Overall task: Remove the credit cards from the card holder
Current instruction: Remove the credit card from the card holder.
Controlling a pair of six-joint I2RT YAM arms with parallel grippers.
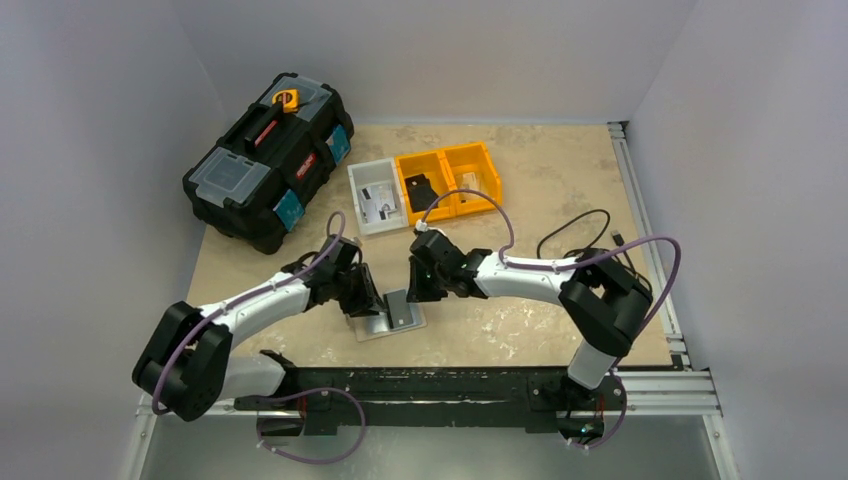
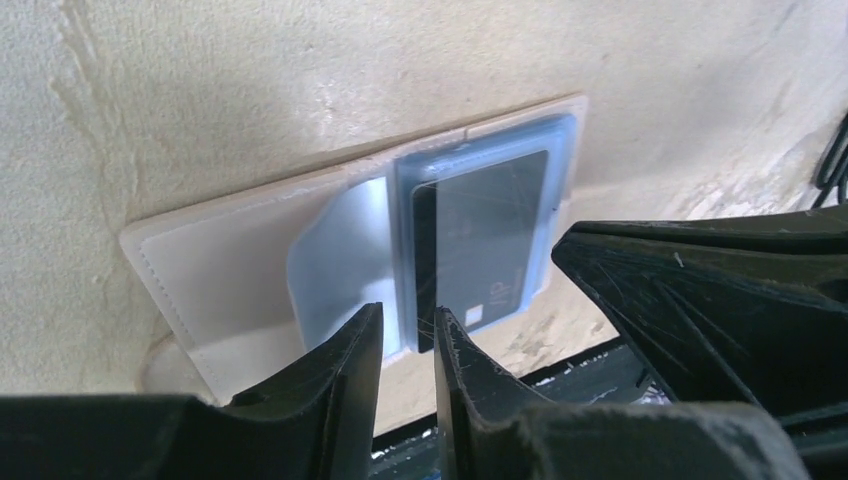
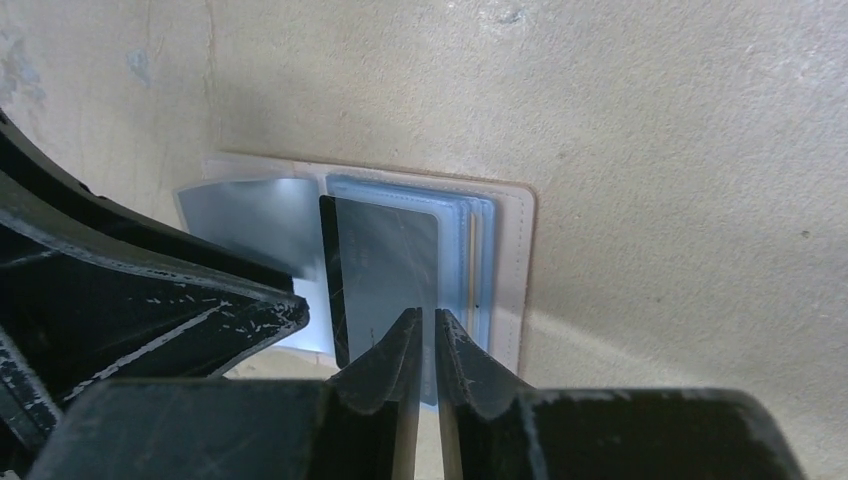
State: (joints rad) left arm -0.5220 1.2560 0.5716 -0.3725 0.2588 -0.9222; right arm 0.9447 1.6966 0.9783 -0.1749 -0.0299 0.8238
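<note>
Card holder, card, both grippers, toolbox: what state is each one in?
card holder, lying open and flat.
dark card, in the holder, not yet out.
left gripper, slightly open.
right gripper, closed and empty, it seems.
toolbox, lid shut.

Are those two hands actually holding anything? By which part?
The right hand seems to hold nothing. The left hand straddles the near edge of the pale open card holder; grip unclear.

You're looking at lab test cell: plain white walls (image 1: 100, 150) around tabletop (image 1: 560, 170), aluminium rail (image 1: 660, 385), black toolbox (image 1: 268, 160), yellow parts bins (image 1: 448, 180).
</note>
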